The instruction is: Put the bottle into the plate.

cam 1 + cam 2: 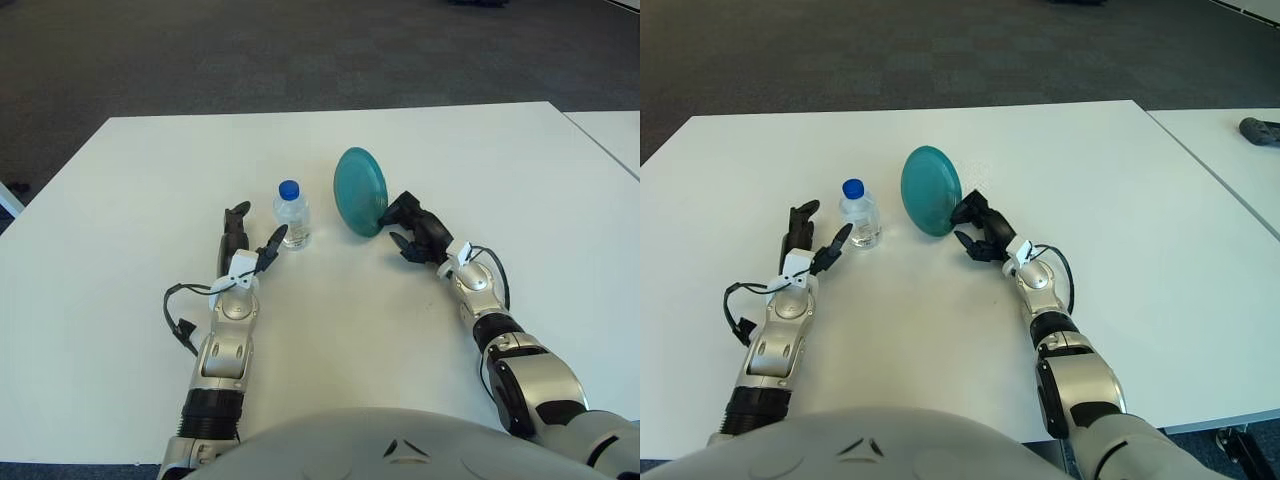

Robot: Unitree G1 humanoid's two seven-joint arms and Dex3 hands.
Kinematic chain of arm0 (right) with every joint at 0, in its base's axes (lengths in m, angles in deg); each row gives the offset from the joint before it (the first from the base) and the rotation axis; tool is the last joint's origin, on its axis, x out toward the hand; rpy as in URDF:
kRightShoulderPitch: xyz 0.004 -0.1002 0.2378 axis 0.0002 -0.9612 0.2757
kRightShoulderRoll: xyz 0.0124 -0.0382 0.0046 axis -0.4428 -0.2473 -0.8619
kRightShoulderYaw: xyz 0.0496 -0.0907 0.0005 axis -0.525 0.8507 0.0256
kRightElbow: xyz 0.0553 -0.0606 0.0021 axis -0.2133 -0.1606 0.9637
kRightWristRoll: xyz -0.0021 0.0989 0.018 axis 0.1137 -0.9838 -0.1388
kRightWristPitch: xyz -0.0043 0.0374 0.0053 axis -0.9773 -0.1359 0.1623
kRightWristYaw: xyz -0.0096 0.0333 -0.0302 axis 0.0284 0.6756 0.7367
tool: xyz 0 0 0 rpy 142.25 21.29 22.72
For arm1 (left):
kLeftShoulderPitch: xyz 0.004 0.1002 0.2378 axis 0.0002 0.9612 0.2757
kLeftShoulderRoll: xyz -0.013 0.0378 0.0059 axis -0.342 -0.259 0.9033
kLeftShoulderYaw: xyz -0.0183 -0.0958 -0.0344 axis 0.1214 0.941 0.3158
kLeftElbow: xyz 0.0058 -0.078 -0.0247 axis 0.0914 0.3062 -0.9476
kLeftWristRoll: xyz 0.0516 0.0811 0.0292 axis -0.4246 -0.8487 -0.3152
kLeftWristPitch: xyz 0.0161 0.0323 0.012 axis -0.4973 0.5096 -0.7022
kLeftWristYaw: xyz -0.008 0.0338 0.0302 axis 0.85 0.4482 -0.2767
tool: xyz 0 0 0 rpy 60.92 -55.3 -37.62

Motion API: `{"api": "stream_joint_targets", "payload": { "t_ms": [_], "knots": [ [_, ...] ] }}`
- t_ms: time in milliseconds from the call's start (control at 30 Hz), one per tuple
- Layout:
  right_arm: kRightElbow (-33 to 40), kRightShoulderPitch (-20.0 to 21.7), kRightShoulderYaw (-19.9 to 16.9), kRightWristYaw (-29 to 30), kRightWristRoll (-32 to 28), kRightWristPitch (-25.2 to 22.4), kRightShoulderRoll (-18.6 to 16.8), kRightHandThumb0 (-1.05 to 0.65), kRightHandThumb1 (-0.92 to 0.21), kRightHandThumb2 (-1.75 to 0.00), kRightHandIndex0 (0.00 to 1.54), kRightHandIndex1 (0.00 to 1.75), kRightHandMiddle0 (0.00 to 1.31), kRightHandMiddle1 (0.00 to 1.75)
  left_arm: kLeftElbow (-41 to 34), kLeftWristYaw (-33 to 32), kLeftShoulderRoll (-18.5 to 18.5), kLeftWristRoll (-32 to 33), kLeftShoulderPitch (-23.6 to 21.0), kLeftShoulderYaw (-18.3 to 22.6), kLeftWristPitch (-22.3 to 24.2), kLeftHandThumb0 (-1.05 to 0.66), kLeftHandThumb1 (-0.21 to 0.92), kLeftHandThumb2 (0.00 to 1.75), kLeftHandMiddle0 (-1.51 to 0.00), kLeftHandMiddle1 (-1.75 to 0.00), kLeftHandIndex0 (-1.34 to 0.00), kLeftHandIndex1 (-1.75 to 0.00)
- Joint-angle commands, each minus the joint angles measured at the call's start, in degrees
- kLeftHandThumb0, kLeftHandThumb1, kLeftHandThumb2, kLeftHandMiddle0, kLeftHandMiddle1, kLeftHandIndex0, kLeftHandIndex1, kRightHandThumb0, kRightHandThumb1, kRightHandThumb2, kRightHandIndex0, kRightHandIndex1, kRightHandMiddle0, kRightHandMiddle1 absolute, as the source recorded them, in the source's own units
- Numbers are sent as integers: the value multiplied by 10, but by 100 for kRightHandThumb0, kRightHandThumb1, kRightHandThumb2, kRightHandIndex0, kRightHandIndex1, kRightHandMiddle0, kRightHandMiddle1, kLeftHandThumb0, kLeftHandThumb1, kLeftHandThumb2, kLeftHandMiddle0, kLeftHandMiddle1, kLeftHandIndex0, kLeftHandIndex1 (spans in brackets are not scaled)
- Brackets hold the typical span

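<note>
A small clear bottle with a blue cap stands upright on the white table. My left hand is just to its left and nearer me, fingers spread, one fingertip close to the bottle's base; I cannot tell if it touches. A teal plate is tilted up on its edge to the right of the bottle. My right hand is shut on the plate's lower right rim and holds it tipped up.
A second white table stands to the right with a dark object on it. Dark carpet lies beyond the table's far edge.
</note>
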Motion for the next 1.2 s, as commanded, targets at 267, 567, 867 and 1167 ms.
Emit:
{"api": "stream_joint_targets", "payload": {
  "t_ms": [267,567,867,1167],
  "knots": [
    [-34,-61,37,47,55,-15,3,-65,-91,-91,69,145,52,149,-35,29,-18,-23,-6,-22,29,-100,92,17,-29,-1,0,-70],
    [-32,-56,49,60,60,-21,6,-69,-92,-93,68,149,53,149,-39,37,-21,-32,-11,-26,45,-100,92,18,-28,0,0,-69],
    [-29,-56,61,88,75,-14,11,-76,-92,-96,60,157,51,156,-30,35,-17,-28,-15,-26,36,-100,92,18,-27,0,0,-69],
    [-29,-54,63,83,69,-37,13,-79,-92,-97,63,156,56,160,-20,34,-14,-27,-21,-28,33,-100,92,19,-29,-1,0,-71]
  ]
}}
